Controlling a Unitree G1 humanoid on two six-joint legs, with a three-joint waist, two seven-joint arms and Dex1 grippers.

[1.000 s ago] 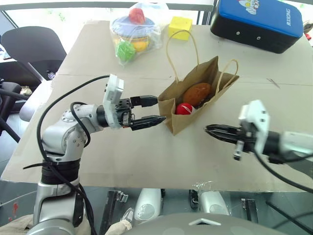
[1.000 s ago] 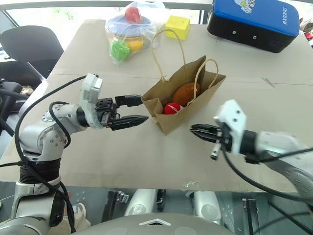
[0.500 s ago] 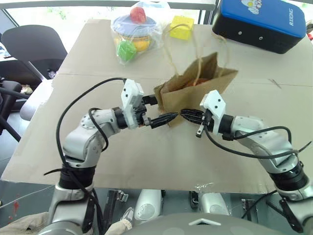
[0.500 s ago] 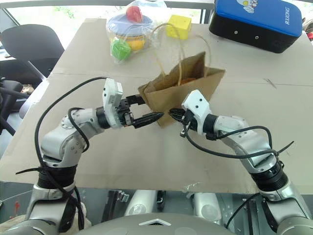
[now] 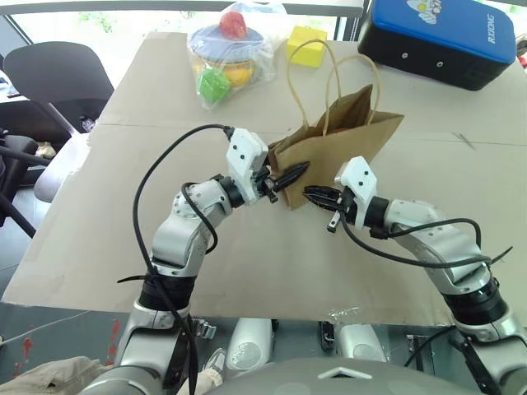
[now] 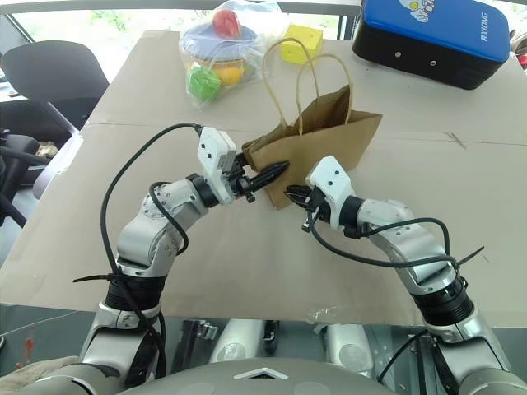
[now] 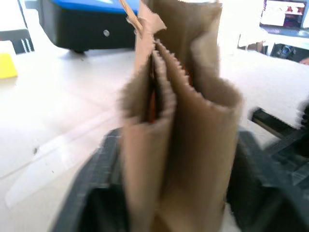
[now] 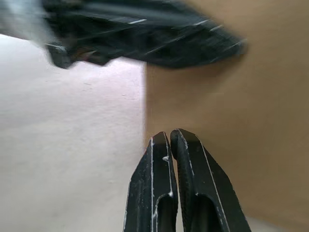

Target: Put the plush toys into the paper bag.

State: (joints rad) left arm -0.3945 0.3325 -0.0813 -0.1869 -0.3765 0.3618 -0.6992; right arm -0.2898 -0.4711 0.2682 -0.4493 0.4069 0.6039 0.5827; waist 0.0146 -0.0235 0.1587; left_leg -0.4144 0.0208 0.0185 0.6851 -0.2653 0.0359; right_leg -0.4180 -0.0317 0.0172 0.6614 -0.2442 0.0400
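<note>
Paper bag (image 5: 342,148) upright, handles up, mouth pinched narrow. Left tool (image 5: 290,176) clamps bag's end; right tool (image 5: 314,194) closed, empty.

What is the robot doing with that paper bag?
The robot is working on the brown paper bag on the table. Its left gripper has its fingers around the bag's crumpled near edge, pinching it together. Its right gripper, fingers shut, points at the bag's side from close by. Something orange-red shows through the gap at the bag's mouth, so the toys look packed.
</note>
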